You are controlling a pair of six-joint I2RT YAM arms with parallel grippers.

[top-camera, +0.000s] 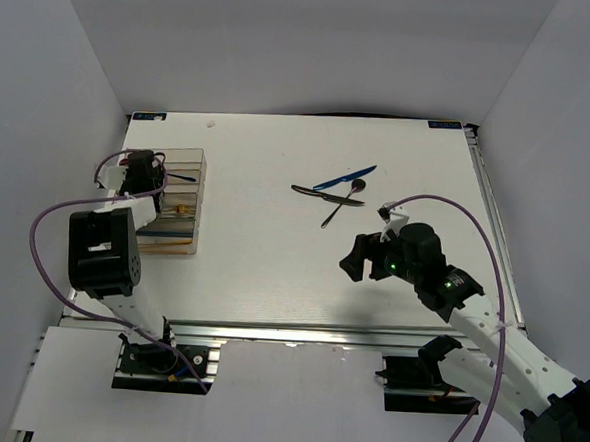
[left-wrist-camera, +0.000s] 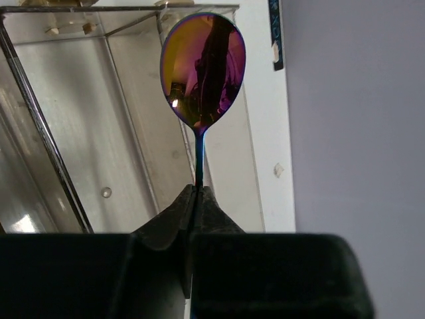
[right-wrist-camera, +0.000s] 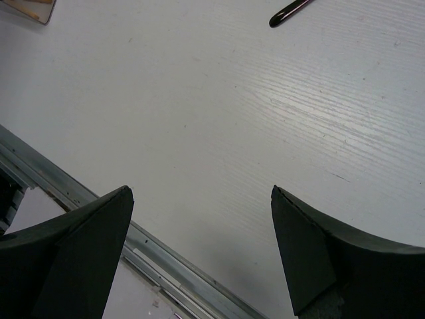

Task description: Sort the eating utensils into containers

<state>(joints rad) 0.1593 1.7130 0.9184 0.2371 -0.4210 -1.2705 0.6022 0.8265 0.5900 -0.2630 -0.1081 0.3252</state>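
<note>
My left gripper (left-wrist-camera: pixel 196 187) is shut on the thin handle of an iridescent rainbow spoon (left-wrist-camera: pixel 202 70) and holds it over the clear brownish organiser (left-wrist-camera: pixel 80 133). In the top view the left gripper (top-camera: pixel 149 177) is at the organiser's (top-camera: pixel 181 202) far left part. A blue knife (top-camera: pixel 344 178), a dark spoon (top-camera: pixel 344 200) and another dark piece (top-camera: pixel 312 193) lie crossed on the table at centre right. My right gripper (right-wrist-camera: pixel 202 196) is open and empty above the bare table; in the top view the right gripper (top-camera: pixel 358 257) is near the table's middle front.
The organiser holds orange and gold pieces (top-camera: pixel 169 235) in its near compartments. A dark utensil tip (right-wrist-camera: pixel 289 12) shows at the top of the right wrist view. The metal rail (right-wrist-camera: pixel 133 239) of the table's front edge runs under the right gripper. White walls enclose the table.
</note>
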